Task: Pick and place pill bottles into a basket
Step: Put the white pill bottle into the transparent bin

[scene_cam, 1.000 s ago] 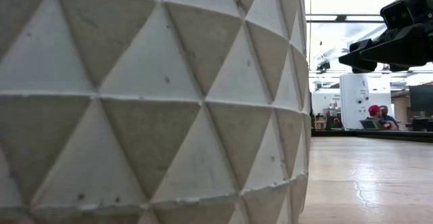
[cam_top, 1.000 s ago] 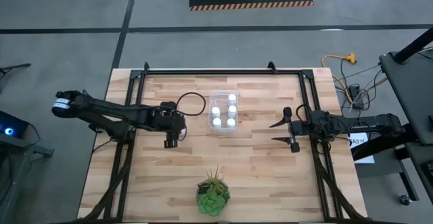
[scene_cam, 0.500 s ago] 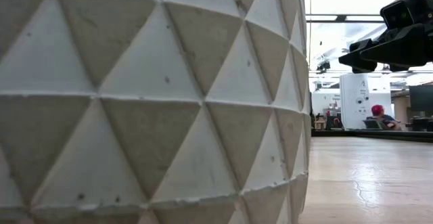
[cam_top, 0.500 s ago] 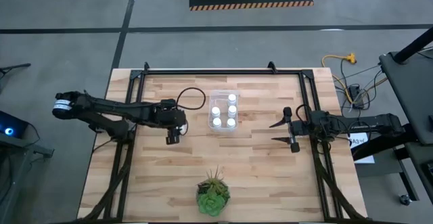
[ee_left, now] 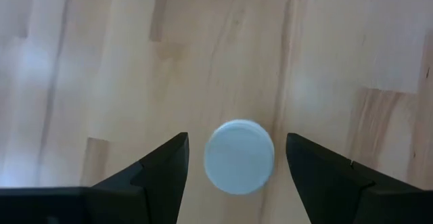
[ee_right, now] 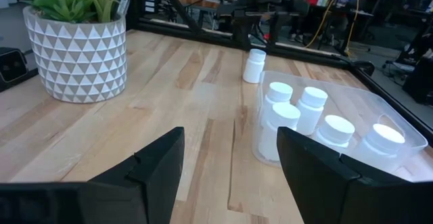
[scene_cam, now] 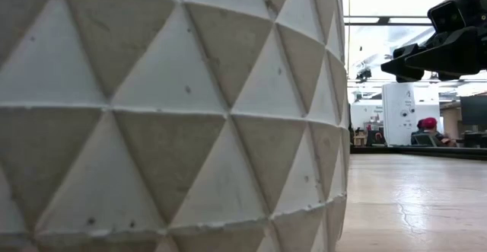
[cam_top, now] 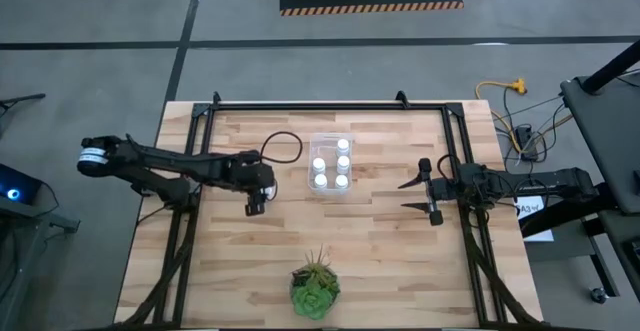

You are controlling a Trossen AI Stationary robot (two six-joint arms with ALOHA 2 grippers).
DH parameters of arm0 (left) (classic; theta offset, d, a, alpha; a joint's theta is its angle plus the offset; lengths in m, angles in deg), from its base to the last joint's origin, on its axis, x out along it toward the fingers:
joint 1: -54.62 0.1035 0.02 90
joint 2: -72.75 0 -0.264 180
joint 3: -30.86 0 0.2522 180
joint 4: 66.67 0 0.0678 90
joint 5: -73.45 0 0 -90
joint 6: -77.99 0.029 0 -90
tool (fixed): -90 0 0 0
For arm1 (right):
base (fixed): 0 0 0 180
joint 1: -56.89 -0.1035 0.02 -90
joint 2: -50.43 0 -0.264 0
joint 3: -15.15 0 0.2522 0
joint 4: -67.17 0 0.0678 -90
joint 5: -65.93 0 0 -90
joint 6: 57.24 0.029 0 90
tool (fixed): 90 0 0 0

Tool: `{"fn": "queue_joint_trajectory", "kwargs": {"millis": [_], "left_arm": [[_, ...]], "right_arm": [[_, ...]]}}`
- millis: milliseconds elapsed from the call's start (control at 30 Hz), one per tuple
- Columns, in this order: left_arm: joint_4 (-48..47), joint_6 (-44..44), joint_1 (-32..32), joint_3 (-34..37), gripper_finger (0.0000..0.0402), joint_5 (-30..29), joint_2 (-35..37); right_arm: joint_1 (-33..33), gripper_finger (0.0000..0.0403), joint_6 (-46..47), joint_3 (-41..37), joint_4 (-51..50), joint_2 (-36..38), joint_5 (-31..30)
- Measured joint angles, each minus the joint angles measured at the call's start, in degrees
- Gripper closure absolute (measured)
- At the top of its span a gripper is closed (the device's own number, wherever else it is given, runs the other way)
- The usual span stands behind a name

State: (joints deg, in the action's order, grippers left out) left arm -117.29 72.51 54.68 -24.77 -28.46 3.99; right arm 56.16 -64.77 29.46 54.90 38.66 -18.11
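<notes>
Left gripper (cam_top: pixel 254 209) shifted, hiding the last bottle (ee_left: pixel 239 157) overhead.

five white bottles (ee_right: pixel 298 112) upright in clear basket (ee_right: pixel 399 158); sixth bottle (ee_left: pixel 239 157) upright on table.

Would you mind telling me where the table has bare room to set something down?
Bare wood lies between the plant and the basket, and along the far edge. The basket holds five bottles; a sixth sits under the left gripper.

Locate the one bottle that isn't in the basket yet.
The loose bottle stands on the table left of the basket, directly under the left gripper, between its open fingers in the left wrist view.
</notes>
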Motion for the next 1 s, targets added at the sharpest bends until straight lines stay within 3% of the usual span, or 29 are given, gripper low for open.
{"fn": "queue_joint_trajectory", "kwargs": {"millis": [1000], "left_arm": [[2.38, -2.17, 0.00, 3.14, 0.0176, 0.25, -0.44]], "right_arm": [[0.02, 0.0177, -0.01, 0.00, 0.02, 0.03, -0.01]]}}
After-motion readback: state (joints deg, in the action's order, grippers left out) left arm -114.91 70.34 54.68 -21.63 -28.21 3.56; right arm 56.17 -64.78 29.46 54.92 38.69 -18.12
